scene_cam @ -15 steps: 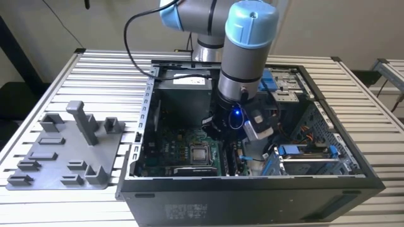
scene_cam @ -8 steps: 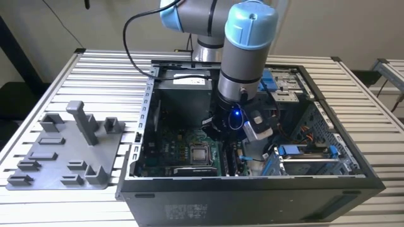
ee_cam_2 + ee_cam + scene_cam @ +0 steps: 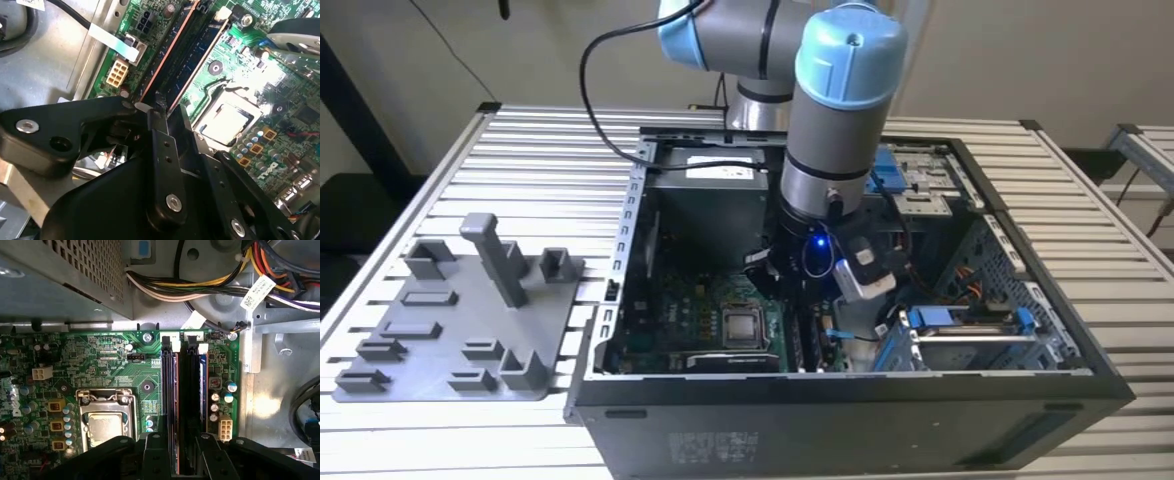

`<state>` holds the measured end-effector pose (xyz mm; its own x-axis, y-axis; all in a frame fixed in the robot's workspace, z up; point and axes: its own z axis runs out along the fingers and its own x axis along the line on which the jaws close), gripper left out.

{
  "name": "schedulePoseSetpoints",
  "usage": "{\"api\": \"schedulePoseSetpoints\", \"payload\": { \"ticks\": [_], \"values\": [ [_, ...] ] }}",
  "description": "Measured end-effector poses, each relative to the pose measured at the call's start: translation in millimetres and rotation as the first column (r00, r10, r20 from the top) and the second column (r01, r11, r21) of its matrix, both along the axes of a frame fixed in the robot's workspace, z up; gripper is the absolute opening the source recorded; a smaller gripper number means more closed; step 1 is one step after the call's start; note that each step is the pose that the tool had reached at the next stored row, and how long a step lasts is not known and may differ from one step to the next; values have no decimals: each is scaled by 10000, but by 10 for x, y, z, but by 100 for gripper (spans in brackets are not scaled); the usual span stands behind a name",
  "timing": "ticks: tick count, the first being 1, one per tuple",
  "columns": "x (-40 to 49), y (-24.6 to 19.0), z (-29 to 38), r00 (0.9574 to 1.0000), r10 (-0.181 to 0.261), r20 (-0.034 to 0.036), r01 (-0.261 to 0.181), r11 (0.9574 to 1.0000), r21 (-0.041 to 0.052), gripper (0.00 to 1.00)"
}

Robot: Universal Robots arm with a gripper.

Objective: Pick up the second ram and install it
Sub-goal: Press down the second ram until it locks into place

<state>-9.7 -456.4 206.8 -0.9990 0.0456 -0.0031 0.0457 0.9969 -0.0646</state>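
Observation:
My gripper point(image 3: 834, 300) is lowered inside the open computer case point(image 3: 1067, 385), right over the memory slots of the green motherboard point(image 3: 120, 367). The second ram point(image 3: 191, 390) is a long blackish stick standing in the slot nearer the processor socket point(image 3: 106, 425), and its near end runs under the gripper point(image 3: 182, 462). Another dark stick point(image 3: 171, 390) sits in the neighbouring slot. In the second wrist view the gripper point(image 3: 172, 112) meets the end of the second ram point(image 3: 167, 57). I cannot tell whether the stick is fully seated.
A grey fixture plate point(image 3: 460, 330) with upright blocks lies on the slatted table at the exterior view's left. Bundled power cables point(image 3: 200, 287) and the metal power supply box point(image 3: 65, 275) crowd one end of the slots. Blue drive latches point(image 3: 961, 320) line the drive bay.

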Motion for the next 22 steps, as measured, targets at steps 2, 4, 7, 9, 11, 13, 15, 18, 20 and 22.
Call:
{"api": "schedulePoseSetpoints", "payload": {
  "ticks": [2, 4, 7, 9, 11, 13, 15, 18, 20, 22],
  "values": [
    [-1, 2, 46, 10000, -31, -4, 31, 10000, 12, 28],
    [0, 6, 135, 10000, -30, -6, 30, 10000, 13, 28],
    [0, 6, 263, 10000, -31, -5, 31, 10000, 16, 28],
    [-1, 6, 291, 10000, -31, -5, 31, 10000, 52, 28],
    [-1, 7, 289, 10000, -31, -5, 31, 10000, 67, 26],
    [-1, 6, 290, 10000, -31, -5, 31, 10000, 76, 20],
    [-1, 6, 291, 10000, -31, -6, 31, 10000, 87, 13],
    [14, -8, 274, 10000, -31, -27, 31, 9999, 96, 11],
    [18, -11, 236, 10000, -33, -27, 34, 9999, 96, 11],
    [23, -13, 200, 10000, -35, -28, 36, 9999, 97, 11]
  ]
}}
